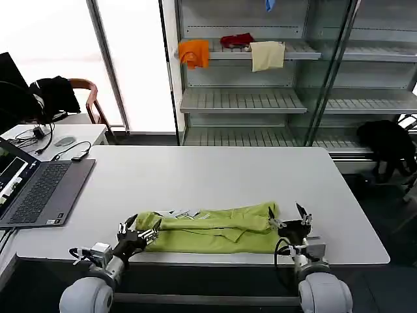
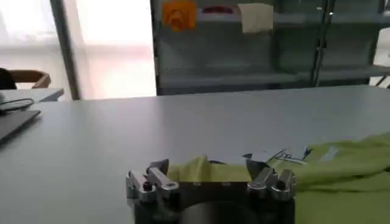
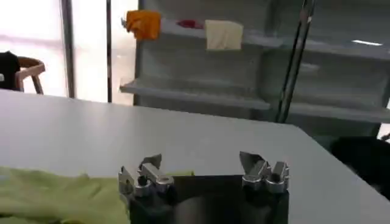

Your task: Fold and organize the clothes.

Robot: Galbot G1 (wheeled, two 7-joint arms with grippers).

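The lime-green T-shirt (image 1: 212,231) lies part-folded at the bench (image 1: 215,176) edge, six o'clock. Left pincer (image 1: 139,232) and right pincer (image 1: 289,218) flank its ends, jaws apart — a fold in hand; next, pinch the left end.

T-shirt (image 1: 215,231) on table (image 1: 215,176) (near edge); laptop (image 1: 39,192) left; shelves (image 1: 260,98) behind.

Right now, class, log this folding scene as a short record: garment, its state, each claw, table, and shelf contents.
garment: lime-green T-shirt
state: folded into a long band along the near edge of the table, print partly showing
left claw: open, at the shirt's left end
right claw: open, at the shirt's right end
also on table: laptop
shelf: orange cloth, red cloth, cream cloth
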